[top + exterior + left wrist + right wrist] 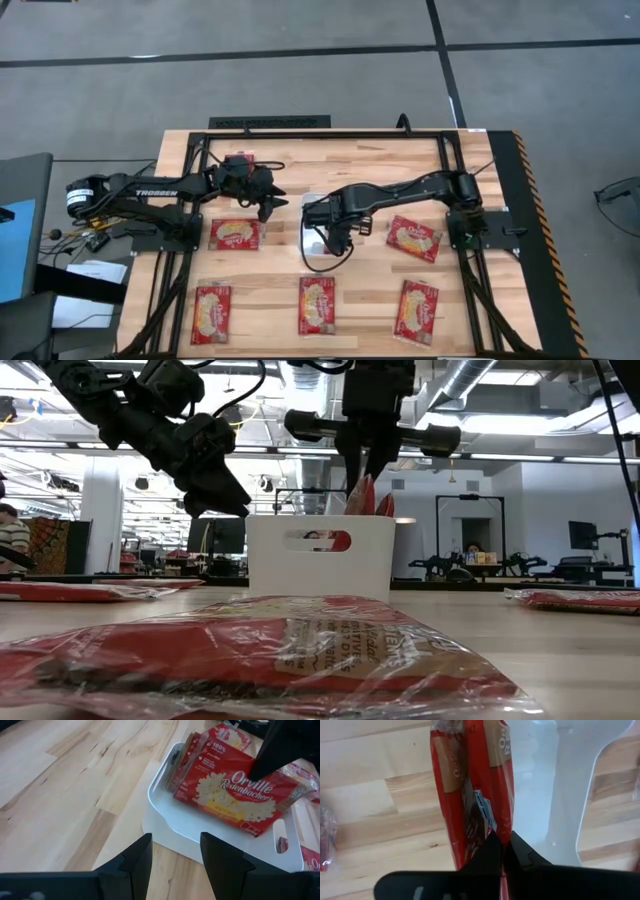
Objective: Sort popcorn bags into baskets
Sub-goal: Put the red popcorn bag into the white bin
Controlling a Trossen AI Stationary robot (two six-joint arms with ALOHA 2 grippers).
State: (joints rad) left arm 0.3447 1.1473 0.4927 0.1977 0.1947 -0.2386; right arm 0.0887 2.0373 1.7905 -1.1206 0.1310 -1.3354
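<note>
Bag (pixel 487 775) stands on edge in the basket (pixel 170 820), pinched at its top by the right gripper (pixel 368 470); let go crooked and it topples over the low wall; left gripper (pixel 272 203) hangs half-open close by, could clip it.

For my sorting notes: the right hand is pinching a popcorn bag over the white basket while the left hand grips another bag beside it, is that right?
Not quite. The left hand is open and holds nothing, hovering beside the white basket, as the left wrist view shows. The rest stands: the right hand is shut on a popcorn bag over the basket.
</note>
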